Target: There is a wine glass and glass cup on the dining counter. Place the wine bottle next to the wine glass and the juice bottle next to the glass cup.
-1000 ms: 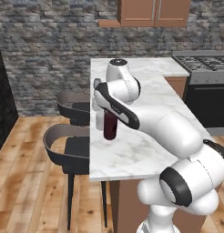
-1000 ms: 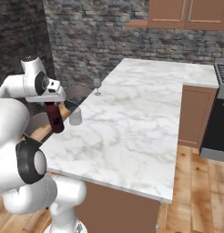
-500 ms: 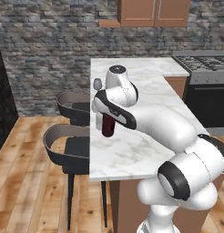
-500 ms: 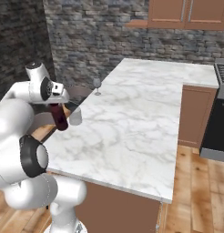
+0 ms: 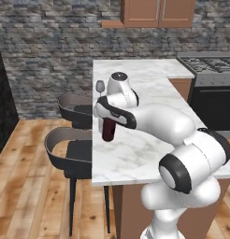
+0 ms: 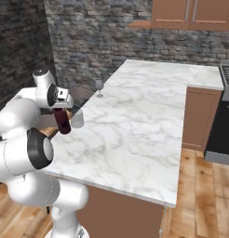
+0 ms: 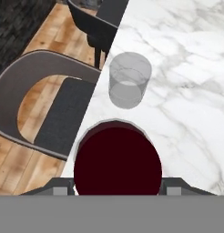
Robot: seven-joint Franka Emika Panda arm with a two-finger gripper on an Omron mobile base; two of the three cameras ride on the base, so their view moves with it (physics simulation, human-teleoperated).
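Scanning the hand view from left to right: at 9 o'clock, a black stool [image 7: 50,104] stands off the slab, over the wood floor. At 12 o'clock, the glass cup [image 7: 129,78] stands upright just inside the edge of the dining counter [image 7: 186,91]. At 6 o'clock, the juice bottle [image 7: 117,166] is seen from above, its wide maroon cap large in the lower centre. The gripper [image 7: 117,184] is clamped across the bottle, one finger at each flank. This side grip keeps the bottle upright and leaves its base free for set-down.

In the left base view, the juice bottle [image 5: 108,129] hangs from the hand near the counter's edge, and the wine glass [image 5: 100,87] stands at 12 o'clock from it, farther along the same edge. In the right base view, the bottle [image 6: 62,121] sits at 9 o'clock of the cup [image 6: 77,119], just beside it. The base does not yet touch the marble.

Judgement: the bottle is held at this position because the task requires it beside the cup. The remaining steps are lowering the bottle to the counter and release, followed by handling of the wine bottle.
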